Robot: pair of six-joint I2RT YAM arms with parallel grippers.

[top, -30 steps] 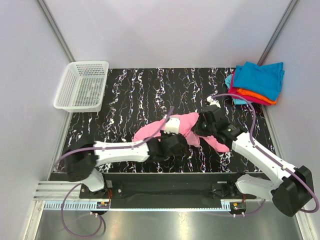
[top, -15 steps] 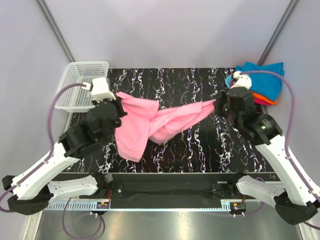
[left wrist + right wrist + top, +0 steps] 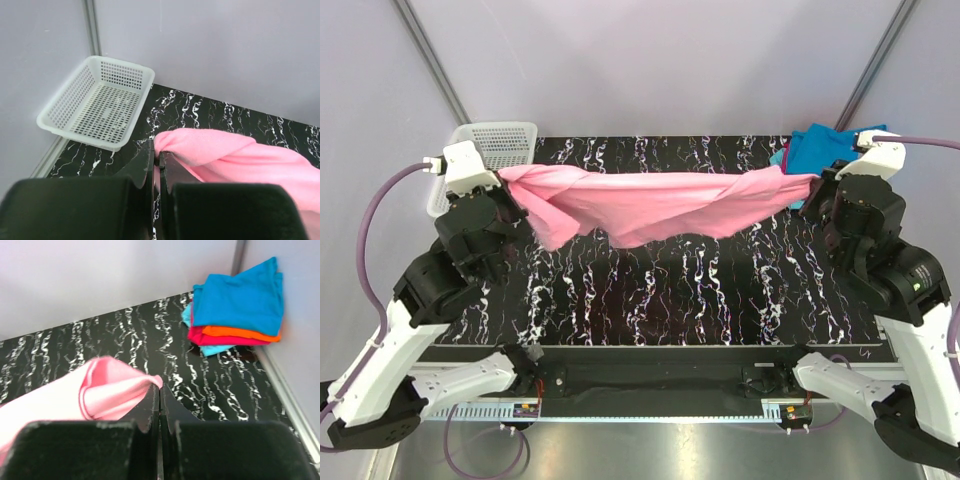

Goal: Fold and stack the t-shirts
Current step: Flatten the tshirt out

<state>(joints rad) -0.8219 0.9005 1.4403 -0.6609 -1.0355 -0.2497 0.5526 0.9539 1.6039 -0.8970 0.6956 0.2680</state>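
A bright pink t-shirt (image 3: 660, 205) hangs stretched in the air across the table, sagging in the middle. My left gripper (image 3: 506, 178) is shut on its left end, high above the table's left side; in the left wrist view the pink cloth (image 3: 225, 155) is pinched at the fingertips of that gripper (image 3: 159, 156). My right gripper (image 3: 812, 183) is shut on the right end; the right wrist view shows the pink fabric (image 3: 100, 392) caught in that gripper (image 3: 160, 388). A stack of folded t-shirts (image 3: 835, 160), teal-blue over orange and magenta, lies at the back right corner (image 3: 235, 305).
A white plastic mesh basket (image 3: 485, 160) stands at the back left corner, also seen from the left wrist (image 3: 97, 102). The black marbled table (image 3: 660, 290) lies below the hanging shirt. Grey walls and metal posts close in the back and sides.
Both arms have risen and swung apart from the table's middle, lifting the pink t-shirt off the surface and pulling it out into a long span.
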